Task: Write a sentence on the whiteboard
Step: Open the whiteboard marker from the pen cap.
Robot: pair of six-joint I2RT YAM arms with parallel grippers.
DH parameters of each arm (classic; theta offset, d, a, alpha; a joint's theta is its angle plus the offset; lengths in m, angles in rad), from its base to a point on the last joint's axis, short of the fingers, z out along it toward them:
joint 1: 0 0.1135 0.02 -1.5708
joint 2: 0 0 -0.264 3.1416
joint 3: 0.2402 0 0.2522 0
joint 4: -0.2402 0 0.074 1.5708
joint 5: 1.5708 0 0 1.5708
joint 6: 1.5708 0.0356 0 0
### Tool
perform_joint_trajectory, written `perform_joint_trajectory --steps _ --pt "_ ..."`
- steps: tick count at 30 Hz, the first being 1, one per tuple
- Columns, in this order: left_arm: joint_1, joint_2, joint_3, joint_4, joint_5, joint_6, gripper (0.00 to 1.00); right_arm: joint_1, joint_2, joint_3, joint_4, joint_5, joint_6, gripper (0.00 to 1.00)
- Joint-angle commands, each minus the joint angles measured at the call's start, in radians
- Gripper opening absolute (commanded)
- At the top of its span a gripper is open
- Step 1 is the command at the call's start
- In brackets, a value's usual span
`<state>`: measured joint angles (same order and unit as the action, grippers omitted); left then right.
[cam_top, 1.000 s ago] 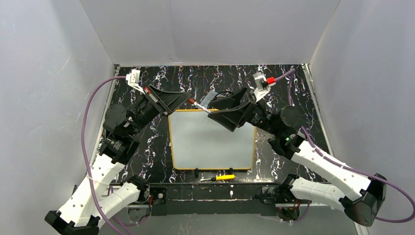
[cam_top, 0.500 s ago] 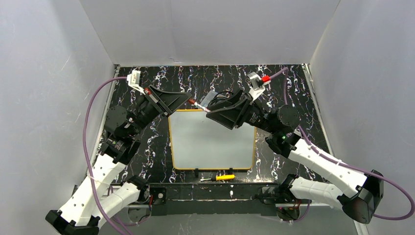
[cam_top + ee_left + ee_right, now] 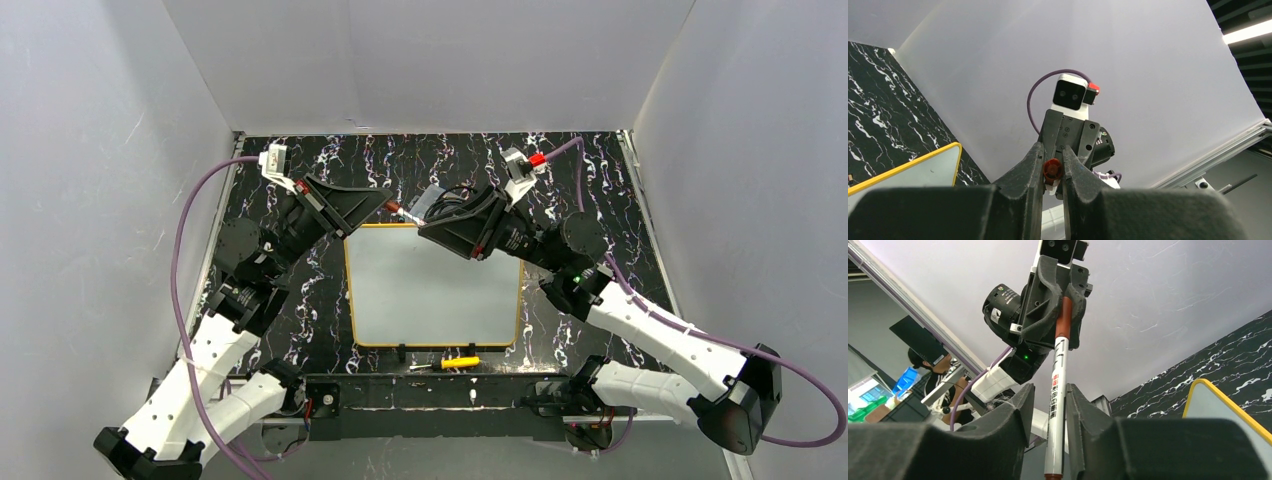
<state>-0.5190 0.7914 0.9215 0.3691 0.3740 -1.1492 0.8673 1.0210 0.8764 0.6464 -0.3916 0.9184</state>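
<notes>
The whiteboard lies flat on the table, white with a yellow rim, and no sentence shows on it. Over its far edge a marker hangs in the air between both grippers. My left gripper is shut on the marker's red cap end. My right gripper has its jaws round the white barrel; one finger touches it and a small gap remains at the other. A corner of the board shows in the left wrist view and in the right wrist view.
A yellow-handled screwdriver lies just past the board's near edge. The black marbled table is walled in by white panels on three sides. The arms' bases sit along the near edge.
My right gripper's jaws have narrowed from wide open to close round the marker barrel, and its wrist has shifted slightly left. The left gripper holds as before.
</notes>
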Motion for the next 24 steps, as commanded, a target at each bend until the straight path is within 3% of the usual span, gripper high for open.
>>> perform_joint_trajectory --steps 1,10,24 --pt "0.005 -0.01 -0.012 0.062 0.01 0.044 0.0 0.006 -0.011 0.02 0.038 0.025 0.009 0.33" --pt "0.005 -0.009 -0.046 0.14 0.02 0.065 0.0 0.006 -0.025 -0.01 0.035 0.072 0.023 0.01" --pt "0.056 -0.027 -0.045 0.242 0.021 0.073 0.0 0.006 -0.055 -0.016 -0.085 0.059 -0.069 0.01"
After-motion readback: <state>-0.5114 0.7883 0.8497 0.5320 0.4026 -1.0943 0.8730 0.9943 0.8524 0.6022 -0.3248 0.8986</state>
